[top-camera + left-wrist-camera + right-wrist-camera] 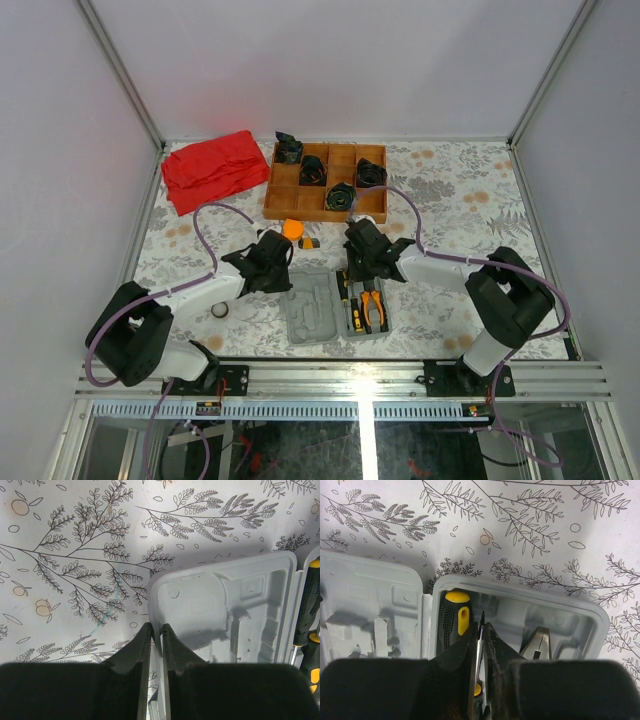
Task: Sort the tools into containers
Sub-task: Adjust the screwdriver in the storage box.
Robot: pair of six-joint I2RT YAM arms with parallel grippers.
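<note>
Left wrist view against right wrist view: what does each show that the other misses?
Left wrist only: the left gripper pinching the rim of the empty half of the grey case. Right wrist only: the right gripper closed on a thin metal shaft, and the nose of the pliers in the filled half. Both: the case opened flat, a black-and-yellow screwdriver handle, the floral cloth.

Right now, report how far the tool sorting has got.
Done: pliers and a screwdriver lie in the case. In hand: right gripper pinches a thin metal shaft over it; left gripper clamps the case's rim. Left: tape measure, yellow-grey piece and black ring on the table.
</note>
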